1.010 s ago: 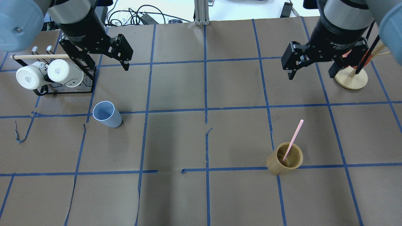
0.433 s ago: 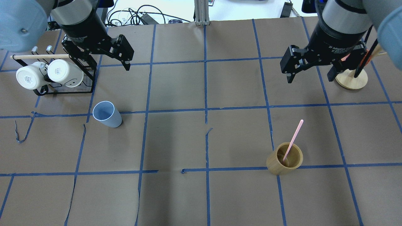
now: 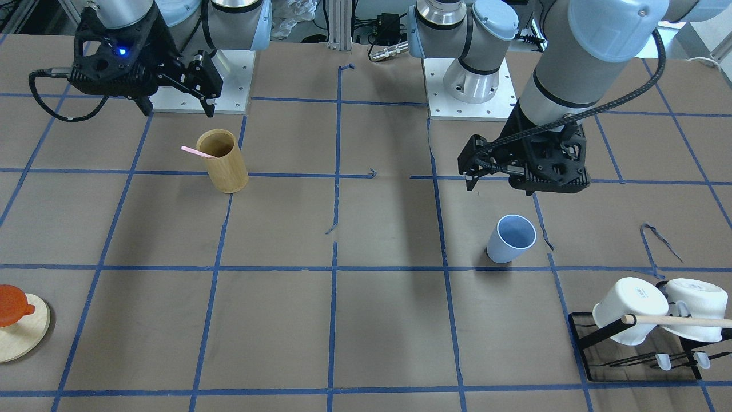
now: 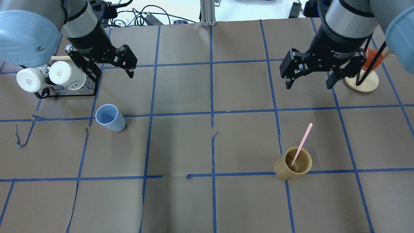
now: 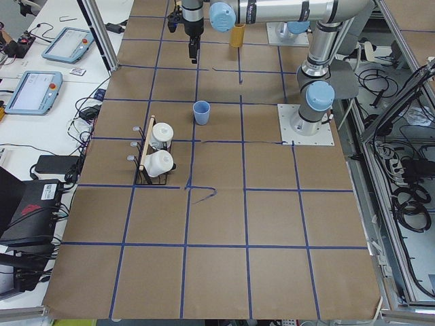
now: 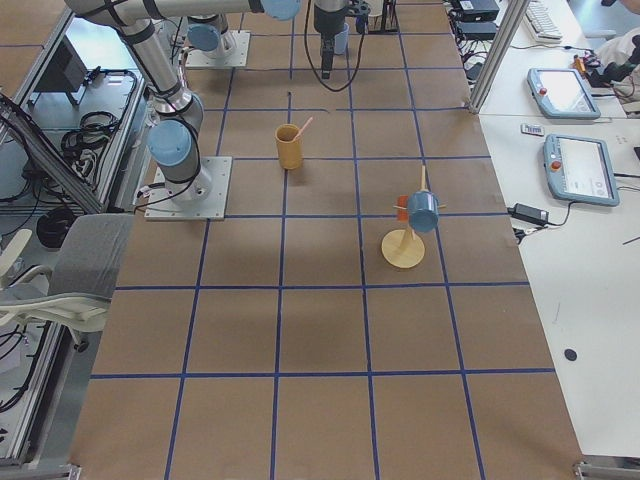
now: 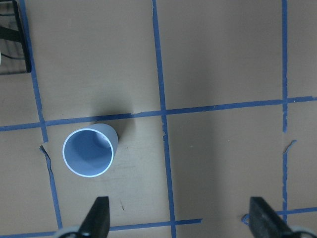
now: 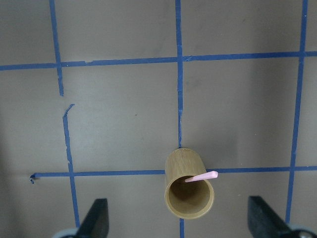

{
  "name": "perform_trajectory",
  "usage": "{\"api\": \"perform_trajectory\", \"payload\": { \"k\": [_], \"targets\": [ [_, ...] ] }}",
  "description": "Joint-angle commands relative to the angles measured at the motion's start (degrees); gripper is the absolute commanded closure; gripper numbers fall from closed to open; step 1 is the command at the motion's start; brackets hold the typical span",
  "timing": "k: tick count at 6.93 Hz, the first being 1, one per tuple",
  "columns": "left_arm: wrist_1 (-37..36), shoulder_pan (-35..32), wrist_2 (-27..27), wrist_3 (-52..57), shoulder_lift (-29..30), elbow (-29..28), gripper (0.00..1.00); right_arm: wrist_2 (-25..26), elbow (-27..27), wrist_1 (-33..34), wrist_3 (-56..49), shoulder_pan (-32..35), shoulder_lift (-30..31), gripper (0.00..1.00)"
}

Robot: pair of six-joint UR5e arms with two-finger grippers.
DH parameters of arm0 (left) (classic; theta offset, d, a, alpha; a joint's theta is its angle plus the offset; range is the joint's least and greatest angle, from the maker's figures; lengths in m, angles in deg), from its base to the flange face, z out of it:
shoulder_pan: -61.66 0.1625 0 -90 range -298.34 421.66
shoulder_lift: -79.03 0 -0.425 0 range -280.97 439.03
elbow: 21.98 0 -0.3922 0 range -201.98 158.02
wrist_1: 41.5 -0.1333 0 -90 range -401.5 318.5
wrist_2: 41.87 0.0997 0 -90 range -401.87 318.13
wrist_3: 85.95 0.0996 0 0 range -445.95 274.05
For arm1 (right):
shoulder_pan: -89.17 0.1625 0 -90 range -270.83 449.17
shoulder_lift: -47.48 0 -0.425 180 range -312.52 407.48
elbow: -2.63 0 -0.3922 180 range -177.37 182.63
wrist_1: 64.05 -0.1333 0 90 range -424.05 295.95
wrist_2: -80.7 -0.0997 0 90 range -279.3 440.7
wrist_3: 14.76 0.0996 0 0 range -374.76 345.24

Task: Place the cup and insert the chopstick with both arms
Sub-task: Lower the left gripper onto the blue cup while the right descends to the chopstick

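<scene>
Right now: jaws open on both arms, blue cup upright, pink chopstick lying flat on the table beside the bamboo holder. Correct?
One thing is off. The pink chopstick is not lying beside the bamboo holder. It stands inside it, leaning on the rim, as the overhead exterior view shows. The rest holds: the left gripper and right gripper have open jaws, and the blue cup is upright.

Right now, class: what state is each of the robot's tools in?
Left tool: open, holding nothing.
Right tool: open, holding nothing.
</scene>
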Motion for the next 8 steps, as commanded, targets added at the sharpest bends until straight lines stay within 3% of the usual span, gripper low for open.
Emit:
{"api": "perform_trajectory", "payload": {
  "k": [1,3,5,6,8],
  "targets": [
    [-1.4,2.9,0.3,0.5,0.5,-0.2,0.00,-0.1,3.1,-0.5,-0.5,-0.2,-0.4,0.00],
    [-2.6,4.5,0.4,-0.2,4.9,4.8,0.02,0.2,9.8,0.4,-0.6,-0.6,0.2,0.00],
    [-6.1,4.5,0.3,-5.6,6.2,11.9,0.02,7.7,13.3,2.3,-0.5,-0.6,0.6,0.03],
    [-10.1,4.9,0.8,-3.8,7.0,14.1,0.02,7.7,15.9,3.7,-0.2,-0.6,2.3,0.03],
    [-16.5,4.9,7.4,-2.9,8.3,15.1,0.04,7.8,23.3,10.8,-0.2,-0.6,5.2,0.02]
  ]
}}
